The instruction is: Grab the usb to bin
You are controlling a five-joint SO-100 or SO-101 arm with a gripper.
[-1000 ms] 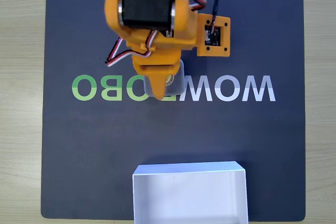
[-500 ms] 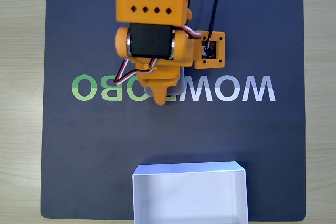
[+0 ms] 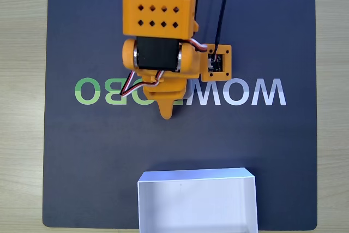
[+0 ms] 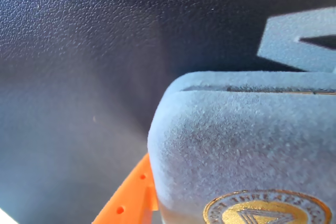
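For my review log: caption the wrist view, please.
Close-up of the grey usb with its gold emblem, beside an orange end effector finger, over the dark mat.

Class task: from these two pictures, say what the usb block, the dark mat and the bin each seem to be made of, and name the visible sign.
The usb: seems covered in velvety flocked fabric, fuzzy matte nap, with a shiny gold emblem.
The mat: looks like faux leather, pebbled grain with a soft sheen.
The bin: probably thin card or plastic; smooth white thin walls leave it open.
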